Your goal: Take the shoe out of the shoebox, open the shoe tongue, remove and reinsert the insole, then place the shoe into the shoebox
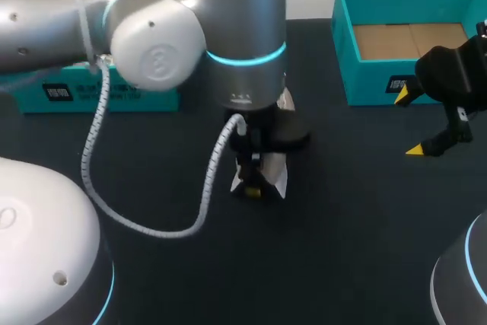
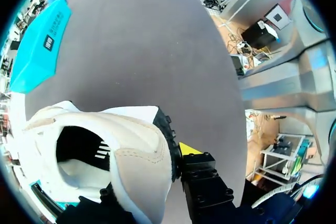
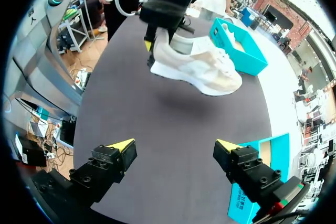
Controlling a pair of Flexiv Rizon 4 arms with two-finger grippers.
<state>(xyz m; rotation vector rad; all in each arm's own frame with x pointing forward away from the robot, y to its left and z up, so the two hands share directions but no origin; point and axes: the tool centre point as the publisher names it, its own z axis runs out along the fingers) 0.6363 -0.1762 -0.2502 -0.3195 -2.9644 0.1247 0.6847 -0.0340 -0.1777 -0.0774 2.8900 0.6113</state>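
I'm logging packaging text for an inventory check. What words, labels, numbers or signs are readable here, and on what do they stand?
On the shoebox lid: a dark label and white print on its side, too blurred to read.
On the shoebox: a dark label on its front wall, too small to read.
On the shoe: no readable text.
Nothing else is legible.

Shoe (image 1: 278, 178) mostly hidden beneath the left arm (image 1: 243, 36); shoebox (image 1: 365, 81) cut off at the edge.

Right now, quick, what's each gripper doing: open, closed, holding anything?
Left gripper: closed on the heel of the white and beige sneaker.
Right gripper: open, holding nothing.
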